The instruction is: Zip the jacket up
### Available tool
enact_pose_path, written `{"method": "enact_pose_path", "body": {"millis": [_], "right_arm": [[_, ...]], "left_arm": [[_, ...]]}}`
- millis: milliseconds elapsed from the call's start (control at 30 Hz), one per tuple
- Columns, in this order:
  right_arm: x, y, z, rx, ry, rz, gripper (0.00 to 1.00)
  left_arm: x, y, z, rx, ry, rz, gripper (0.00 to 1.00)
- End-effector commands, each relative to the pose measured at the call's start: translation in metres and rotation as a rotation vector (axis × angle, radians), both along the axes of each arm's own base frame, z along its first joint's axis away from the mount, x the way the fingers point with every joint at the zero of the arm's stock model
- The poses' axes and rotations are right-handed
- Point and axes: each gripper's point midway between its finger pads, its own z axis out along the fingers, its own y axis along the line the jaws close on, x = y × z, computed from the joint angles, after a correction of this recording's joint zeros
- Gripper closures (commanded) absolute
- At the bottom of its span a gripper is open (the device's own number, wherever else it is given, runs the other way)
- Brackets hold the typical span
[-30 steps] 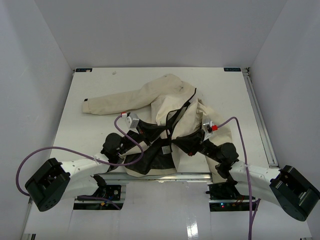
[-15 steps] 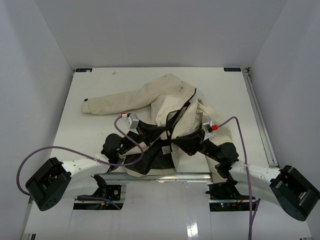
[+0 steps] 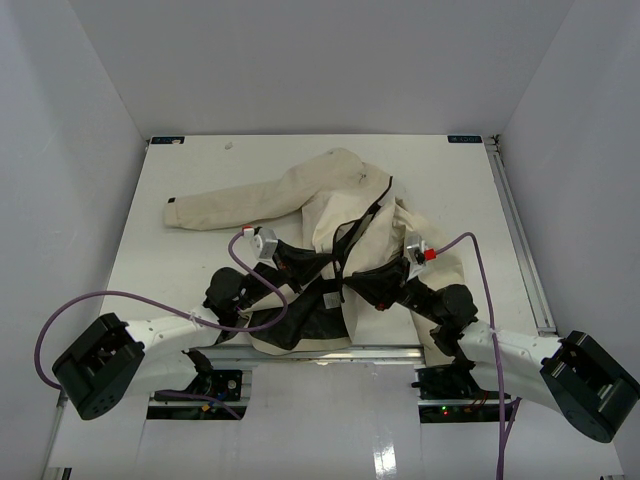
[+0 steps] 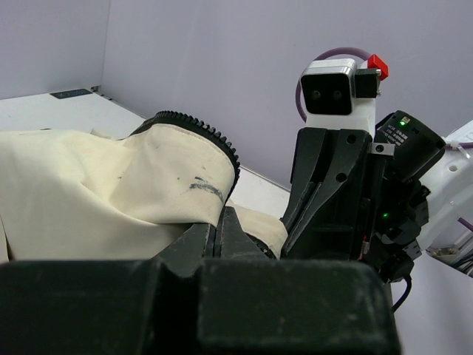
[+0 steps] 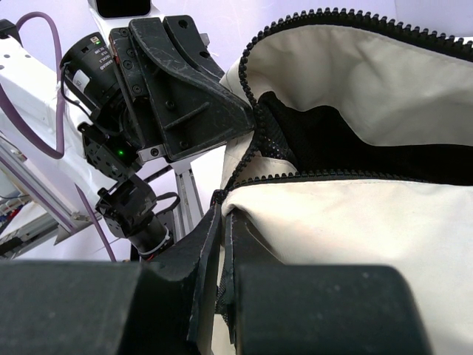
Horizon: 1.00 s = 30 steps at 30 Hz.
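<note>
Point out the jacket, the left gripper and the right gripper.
jacket [image 3: 240,203], top view, outstretched sleeve.
left gripper [image 4: 220,234], left wrist view, between fingertips.
right gripper [image 5: 223,220], right wrist view, between fingertips.

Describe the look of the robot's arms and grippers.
The left arm and right arm have white links, black joints and black bases, each trailing a purple cable. The left gripper and right gripper are black and wedge-shaped.

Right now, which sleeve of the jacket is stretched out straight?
The left-hand sleeve: it lies straight, reaching out to the far left, with a small dark spot at its end. The other sleeve is crumpled up on the right side.
</note>
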Motion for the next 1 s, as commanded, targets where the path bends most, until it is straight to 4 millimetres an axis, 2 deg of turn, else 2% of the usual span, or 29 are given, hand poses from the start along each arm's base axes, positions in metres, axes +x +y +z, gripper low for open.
{"method": "enact_pose_path", "body": {"millis": [0,433,967], "right_arm": [[-0.012,-0.009,0.068,0.192,-0.186,0.008,0.92],[-0.005,-0.011,0.073,0.195,-0.184,-0.032,0.92],[0.006,-0.005,0.054,0.116,-0.136,-0.061,0.92]], "left_arm": [[-0.009,0.001,0.010,-0.036,-0.035,-0.036,1.00],[-0.020,-0.001,0.010,-0.051,-0.042,-0.088,1.00],[-0.018,0.000,0.007,-0.023,-0.056,-0.072,1.00]]}}
